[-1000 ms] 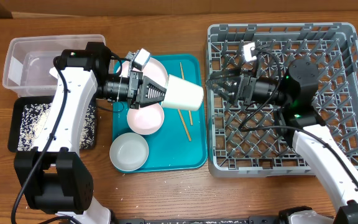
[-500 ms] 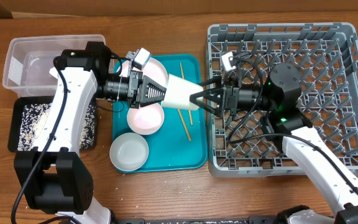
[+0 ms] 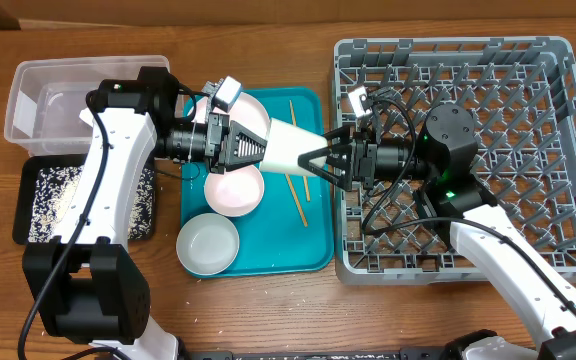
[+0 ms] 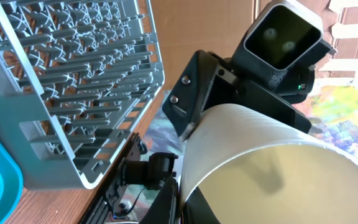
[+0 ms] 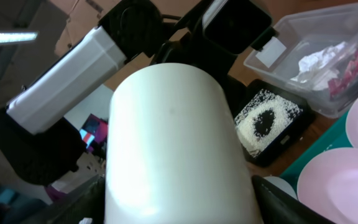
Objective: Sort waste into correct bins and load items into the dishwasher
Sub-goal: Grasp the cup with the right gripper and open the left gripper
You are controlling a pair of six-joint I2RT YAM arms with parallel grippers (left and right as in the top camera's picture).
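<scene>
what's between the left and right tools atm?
The white cup, held sideways over the teal tray: the left tool grips one end and the right tool straddles the other. Clearest in the overhead view.

Left arm [image 3: 118, 170]: white shells, black joints.
Right arm [image 3: 513, 262]: the same — a green light is shown.
Cables [image 3: 388, 205]: black, looped.
Left gripper [image 3: 260, 150], right gripper [image 3: 320, 160]: black fingers.

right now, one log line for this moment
left gripper: shut on white cup | right gripper: open, fingers flanking cup's free end | location: above teal tray | step: likely handover
</scene>
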